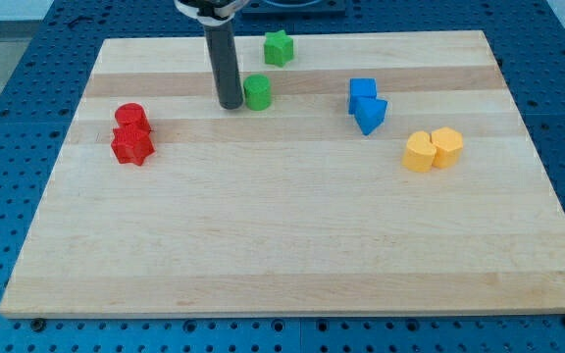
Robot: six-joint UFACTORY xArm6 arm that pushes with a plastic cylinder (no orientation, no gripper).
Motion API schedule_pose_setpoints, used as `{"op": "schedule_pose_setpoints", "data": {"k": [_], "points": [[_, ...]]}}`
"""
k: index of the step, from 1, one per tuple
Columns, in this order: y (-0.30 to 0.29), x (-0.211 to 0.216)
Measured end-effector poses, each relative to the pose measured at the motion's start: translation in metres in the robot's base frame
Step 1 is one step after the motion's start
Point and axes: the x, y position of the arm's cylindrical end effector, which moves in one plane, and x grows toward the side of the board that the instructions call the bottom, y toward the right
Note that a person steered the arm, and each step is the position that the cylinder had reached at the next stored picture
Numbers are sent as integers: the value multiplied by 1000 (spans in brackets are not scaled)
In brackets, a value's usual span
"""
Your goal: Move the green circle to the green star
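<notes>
The green circle (257, 92) sits on the wooden board near the view's top, left of centre. The green star (279, 47) lies above it and slightly to the right, close to the board's top edge, with a gap between them. My tip (230, 104) rests on the board just left of the green circle, touching or almost touching its left side. The dark rod rises from the tip toward the view's top.
A red cylinder (129, 117) and a red star (131, 146) sit together at the left. Two blue blocks (366, 104) sit right of centre. Two yellow blocks (433, 150) lie further right. The board's top edge (361, 33) runs just above the green star.
</notes>
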Motion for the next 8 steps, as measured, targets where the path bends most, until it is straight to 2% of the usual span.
{"op": "schedule_pose_setpoints", "data": {"k": [1,4,6,8], "points": [[25,-5],[40,9],[40,-7],[41,-5]]}}
